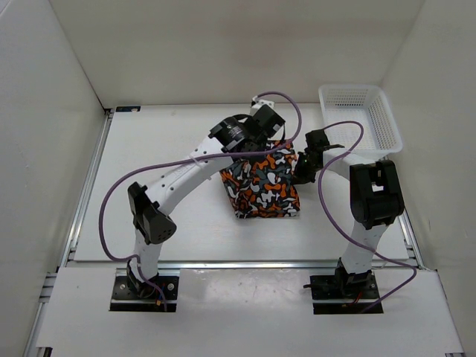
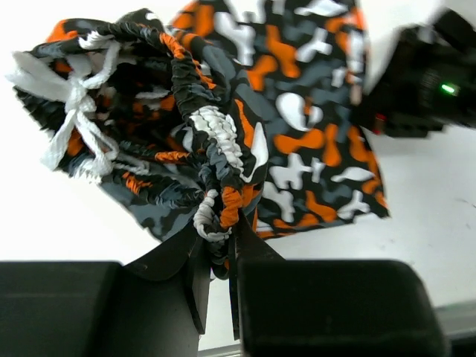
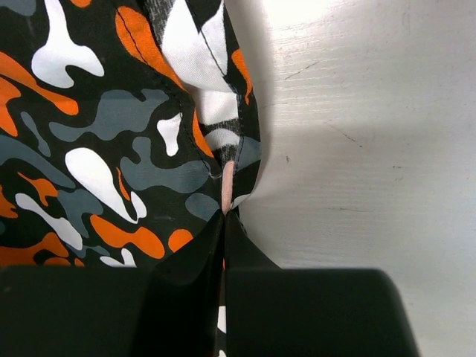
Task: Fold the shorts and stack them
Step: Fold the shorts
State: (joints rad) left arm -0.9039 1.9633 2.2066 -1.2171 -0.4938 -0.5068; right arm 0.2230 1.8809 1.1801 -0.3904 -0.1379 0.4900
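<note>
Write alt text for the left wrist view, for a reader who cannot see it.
The left gripper is shut on the bunched waistband of the soft orange, white, grey and black camouflage shorts. Their white drawstring is knotted at upper left; the right arm's black end blurs at right, above the white table.

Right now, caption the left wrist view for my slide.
Left fingers pinch the bunched waistband of the camouflage shorts, white drawstring knotted at upper left.

Orange-white-grey-black camouflage shorts [image 1: 262,184] — white basket [image 1: 362,113]
</note>
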